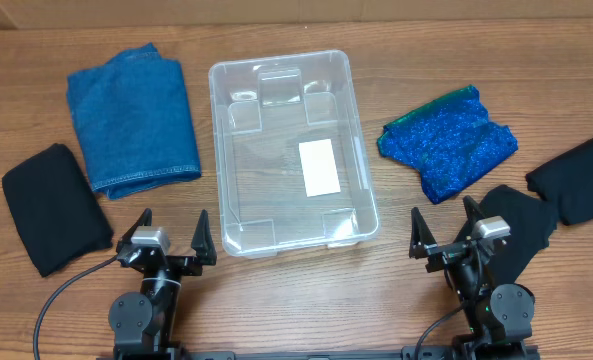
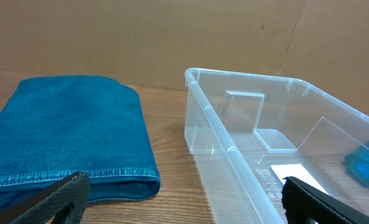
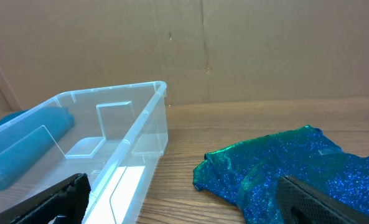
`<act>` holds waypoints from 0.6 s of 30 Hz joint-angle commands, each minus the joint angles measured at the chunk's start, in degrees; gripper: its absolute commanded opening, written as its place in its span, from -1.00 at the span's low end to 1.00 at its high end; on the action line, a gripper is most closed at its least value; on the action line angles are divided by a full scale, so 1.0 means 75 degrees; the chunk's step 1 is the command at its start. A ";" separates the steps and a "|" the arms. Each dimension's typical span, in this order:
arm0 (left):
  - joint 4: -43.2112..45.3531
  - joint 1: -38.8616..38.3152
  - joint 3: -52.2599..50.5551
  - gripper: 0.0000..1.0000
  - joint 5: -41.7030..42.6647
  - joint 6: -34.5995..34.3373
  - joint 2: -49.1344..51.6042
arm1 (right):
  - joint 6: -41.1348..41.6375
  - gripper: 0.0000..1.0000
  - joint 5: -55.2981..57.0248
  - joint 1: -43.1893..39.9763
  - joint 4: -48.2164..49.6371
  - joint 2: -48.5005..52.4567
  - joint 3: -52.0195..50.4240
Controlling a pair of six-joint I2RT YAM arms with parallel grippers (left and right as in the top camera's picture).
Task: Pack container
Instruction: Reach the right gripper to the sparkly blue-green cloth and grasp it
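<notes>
Overhead, wood-grain table (image 1: 296, 295), clear container (image 1: 266, 165), cardboard wall (image 2: 172, 37) behind

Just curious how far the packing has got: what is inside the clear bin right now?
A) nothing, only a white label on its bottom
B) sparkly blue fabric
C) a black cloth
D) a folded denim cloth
A: the container shows only its white label, while the denim cloth, the sparkly blue fabric and the black cloths all lie on the table outside it.

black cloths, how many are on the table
3: left black cloth beside the denim; far-right black cloth; third black cloth next to it, partly hidden by the right arm.
</notes>
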 commanded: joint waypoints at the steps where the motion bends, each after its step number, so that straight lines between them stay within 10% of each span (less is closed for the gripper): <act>1: 0.0006 0.0041 -0.0038 1.00 0.0026 0.0090 0.0006 | 0.0035 1.00 -0.0035 0.0003 0.0035 -0.0067 -0.0073; 18: 0.0006 0.0041 -0.0038 1.00 0.0047 0.0087 0.0006 | 0.0035 1.00 0.0047 0.0003 0.0017 -0.0067 -0.0073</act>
